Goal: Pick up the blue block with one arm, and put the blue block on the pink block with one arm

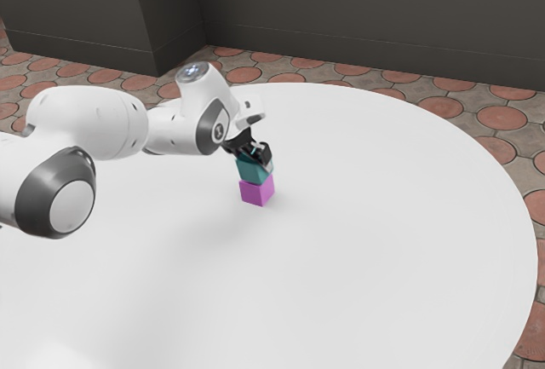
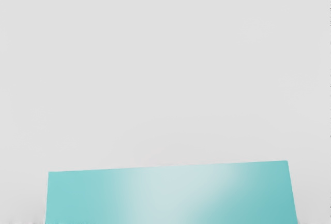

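Note:
A teal-blue block rests on top of the pink block near the middle of the round white table. My black gripper comes down from the exterior view's left, with its fingers on two sides of the blue block. In the wrist view the blue block is a broad teal face just under my hand, with white tabletop beyond it. The pink block's top is hidden under the blue one.
The white arm stretches over the table's left part in the exterior view. Dark walls and a brick-patterned floor lie beyond the table's far edge.

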`<state>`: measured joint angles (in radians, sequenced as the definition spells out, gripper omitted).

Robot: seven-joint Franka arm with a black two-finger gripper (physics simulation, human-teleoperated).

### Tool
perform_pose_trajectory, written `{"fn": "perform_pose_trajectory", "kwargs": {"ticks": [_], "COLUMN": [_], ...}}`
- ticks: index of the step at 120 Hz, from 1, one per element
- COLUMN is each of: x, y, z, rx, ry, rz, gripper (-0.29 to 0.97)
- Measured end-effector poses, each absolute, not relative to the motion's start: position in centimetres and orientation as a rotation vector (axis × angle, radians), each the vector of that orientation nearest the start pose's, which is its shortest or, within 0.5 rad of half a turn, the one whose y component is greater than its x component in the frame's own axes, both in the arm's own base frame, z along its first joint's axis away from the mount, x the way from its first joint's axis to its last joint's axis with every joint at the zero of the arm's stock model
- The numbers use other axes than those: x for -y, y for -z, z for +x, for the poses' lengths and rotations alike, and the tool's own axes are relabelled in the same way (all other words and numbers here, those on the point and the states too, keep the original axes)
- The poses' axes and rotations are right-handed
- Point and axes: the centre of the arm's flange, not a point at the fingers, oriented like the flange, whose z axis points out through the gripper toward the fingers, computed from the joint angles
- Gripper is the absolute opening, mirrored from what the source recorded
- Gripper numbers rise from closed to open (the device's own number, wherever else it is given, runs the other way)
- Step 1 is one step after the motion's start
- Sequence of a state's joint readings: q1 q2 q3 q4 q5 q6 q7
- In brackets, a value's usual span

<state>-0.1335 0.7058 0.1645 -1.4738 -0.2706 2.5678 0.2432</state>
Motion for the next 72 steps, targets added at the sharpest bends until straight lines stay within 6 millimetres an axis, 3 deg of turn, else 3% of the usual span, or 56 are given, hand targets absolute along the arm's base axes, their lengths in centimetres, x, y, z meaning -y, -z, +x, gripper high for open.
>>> {"fn": "perform_pose_trajectory", "kwargs": {"ticks": [72], "x": [-0.54], "y": [-30.42], "z": [75.30], "rx": [-0.112], "ry": [0.640], "rz": [-3.095], "gripper": [0.30]}}
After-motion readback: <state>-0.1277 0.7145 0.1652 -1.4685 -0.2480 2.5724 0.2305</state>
